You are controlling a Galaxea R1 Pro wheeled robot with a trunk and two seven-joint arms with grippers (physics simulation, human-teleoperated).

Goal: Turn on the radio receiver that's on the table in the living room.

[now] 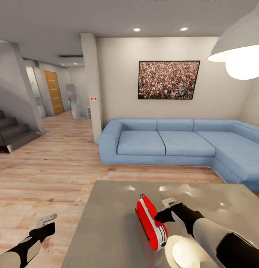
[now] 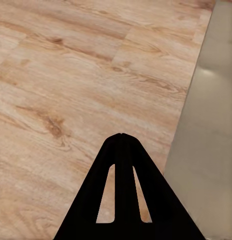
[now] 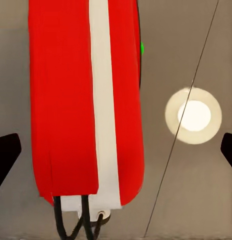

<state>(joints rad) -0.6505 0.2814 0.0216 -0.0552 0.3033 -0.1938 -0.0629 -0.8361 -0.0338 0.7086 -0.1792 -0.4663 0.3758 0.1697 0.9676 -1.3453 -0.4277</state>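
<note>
Right claw [image 1: 167,212] hangs wide open just over the red radio [image 1: 151,223], one finger [image 3: 6,155] on each side, not touching it. Radio lies on the grey desk [image 1: 107,223]. A lamp's round glow [image 3: 193,116] shines on the desk beside the radio. Left claw [image 1: 47,221] is closed, holding nothing, over the wood floor [image 2: 56,90] beside the desk.

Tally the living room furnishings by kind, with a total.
Sofa: 1
Table: 1
Radio receiver: 1
Framed picture: 1
Pendant lamp: 1
Total: 5
</note>
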